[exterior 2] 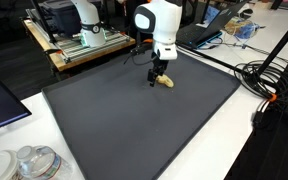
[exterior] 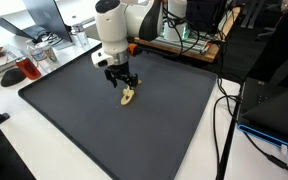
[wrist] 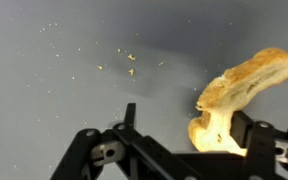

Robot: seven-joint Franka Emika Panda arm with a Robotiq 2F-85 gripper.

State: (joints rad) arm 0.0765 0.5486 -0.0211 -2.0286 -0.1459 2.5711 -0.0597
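A torn piece of bread (exterior: 129,96) was pictured lying on the dark surface (exterior: 169,125), at five o'clock of the tool (exterior: 121,82) in an exterior view. The tool's fingers were spread wide about the piece's lower end, nearer the right one (crumbs (wrist: 130,58) were scattered at ten o'clock of the bread in the wrist view). Nothing was gripped. The gripper had closed a moment before and was opening again, with the piece not lifted.
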